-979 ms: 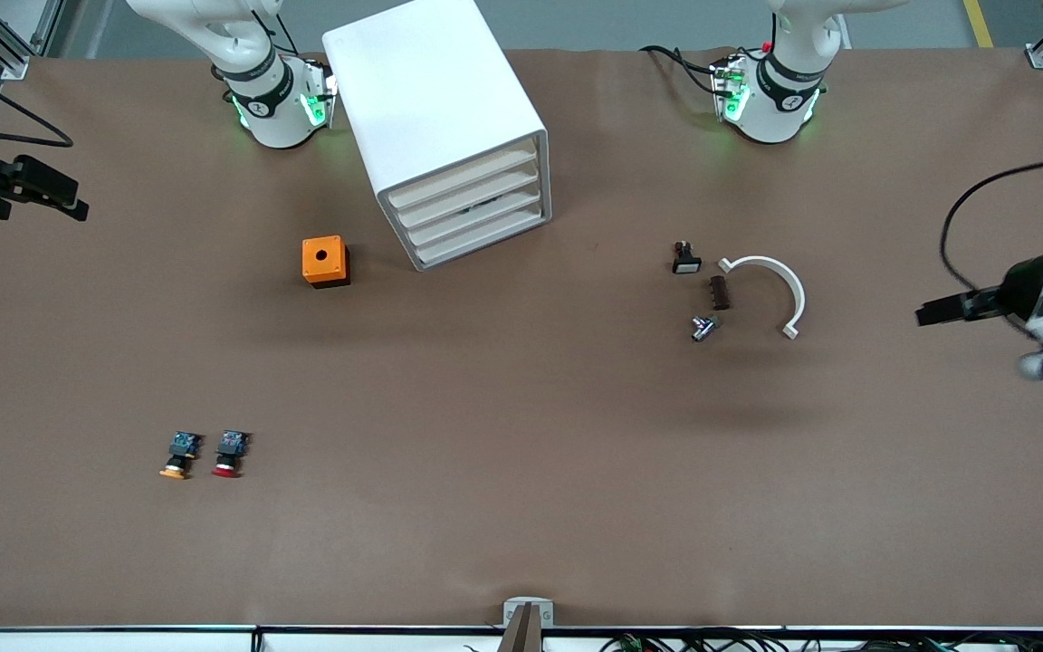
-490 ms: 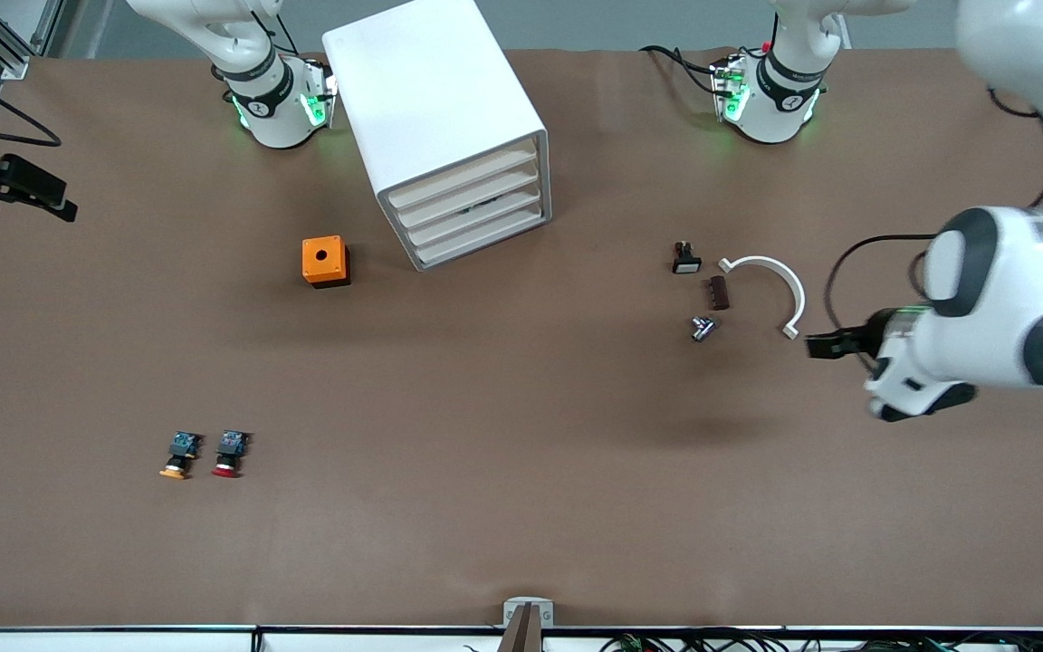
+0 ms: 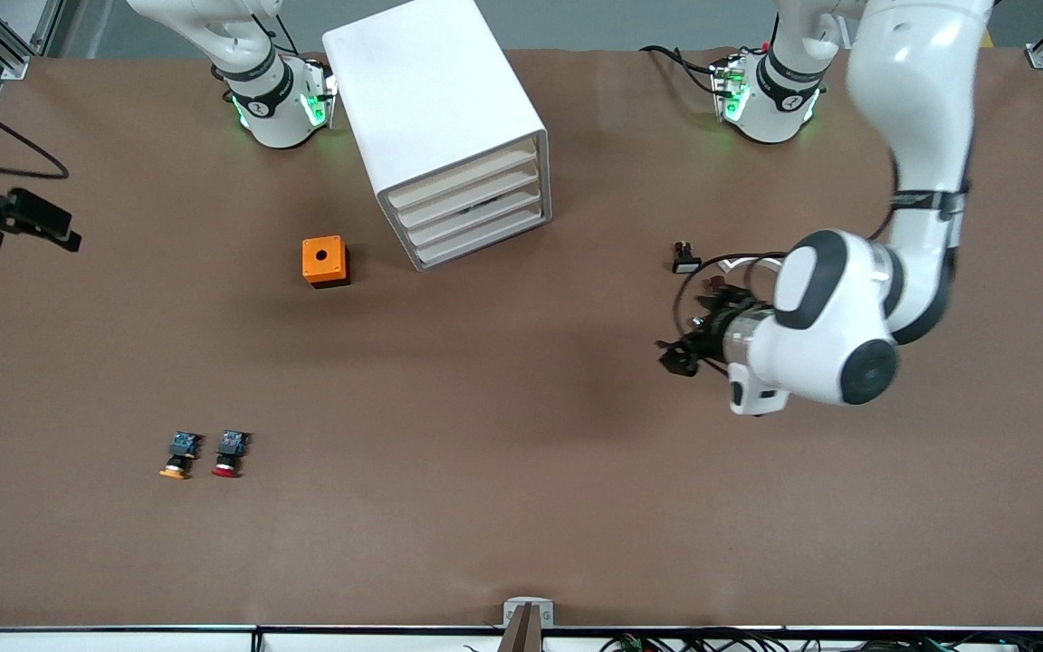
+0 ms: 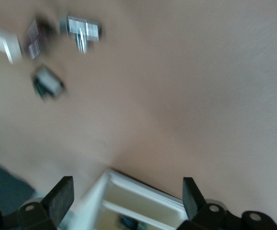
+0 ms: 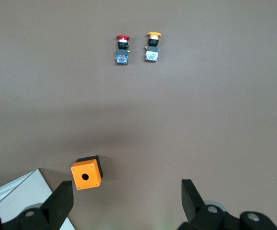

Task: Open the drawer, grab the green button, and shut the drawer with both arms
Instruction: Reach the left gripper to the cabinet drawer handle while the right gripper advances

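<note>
Looking at the cabinet (image 3: 435, 118) first, I see all four drawers pushed in; the drawer (image 3: 476, 220) I want sits in that stack, its cream front flush with the others, and the green button is partly visible to me inside. An orange box (image 3: 325, 261) stands on the worktop (image 3: 521, 507) just beside the cabinet, toward the right arm's end. Nearer the front camera lie the red button (image 3: 229, 452) and the orange button (image 3: 178, 454), side by side. My left claw (image 3: 677, 355) hangs over bare worktop close to a cluster of small parts toward the left arm's end: a black-and-white switch (image 3: 685, 258), a metal fitting (image 4: 82, 31) and a white curved piece (image 3: 743, 263) partly hidden by the arm. Its wrist view shows the fingers (image 4: 60, 197) spread apart with nothing between them. My right claw (image 3: 33, 220) waits over the worktop's edge at the right arm's end, fingers (image 5: 60, 200) likewise apart and empty.
</note>
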`<state>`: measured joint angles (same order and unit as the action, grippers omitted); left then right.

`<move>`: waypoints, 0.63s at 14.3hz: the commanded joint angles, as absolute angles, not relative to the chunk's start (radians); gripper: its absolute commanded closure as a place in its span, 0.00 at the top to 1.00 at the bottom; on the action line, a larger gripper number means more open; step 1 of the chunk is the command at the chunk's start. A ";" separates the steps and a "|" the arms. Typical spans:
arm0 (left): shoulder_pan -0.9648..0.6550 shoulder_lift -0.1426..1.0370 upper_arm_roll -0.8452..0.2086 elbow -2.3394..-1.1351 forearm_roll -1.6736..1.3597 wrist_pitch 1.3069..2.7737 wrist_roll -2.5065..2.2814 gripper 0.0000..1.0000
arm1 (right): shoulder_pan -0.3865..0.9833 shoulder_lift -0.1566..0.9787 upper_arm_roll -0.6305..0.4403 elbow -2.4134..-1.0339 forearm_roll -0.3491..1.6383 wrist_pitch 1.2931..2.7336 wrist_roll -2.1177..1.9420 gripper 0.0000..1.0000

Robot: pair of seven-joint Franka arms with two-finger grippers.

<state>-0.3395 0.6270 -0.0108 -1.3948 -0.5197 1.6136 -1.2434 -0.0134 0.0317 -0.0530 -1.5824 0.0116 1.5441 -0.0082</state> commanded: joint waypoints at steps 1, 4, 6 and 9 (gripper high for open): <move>-0.370 0.716 -0.008 -1.318 -0.683 1.591 -1.473 1.00 | -0.043 0.138 -0.044 -1.552 0.000 1.551 -0.021 1.00; -0.420 0.776 -0.009 -1.315 -0.845 1.591 -1.690 1.00 | -0.044 0.181 -0.044 -1.548 0.003 1.565 -0.021 1.00; -0.426 0.816 -0.029 -1.304 -0.900 1.589 -1.823 1.00 | -0.031 0.193 -0.044 -1.546 -0.017 1.572 -0.018 1.00; -0.422 0.865 -0.081 -1.307 -0.905 1.588 -2.001 1.00 | -0.032 0.190 -0.041 -1.549 0.001 1.566 0.067 1.00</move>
<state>-0.4280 0.8219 -0.0613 -1.3409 -0.8853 1.6100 -1.8964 -0.0256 0.1933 -0.0516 -1.5651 0.0021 1.5839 0.0060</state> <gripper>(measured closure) 0.000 0.000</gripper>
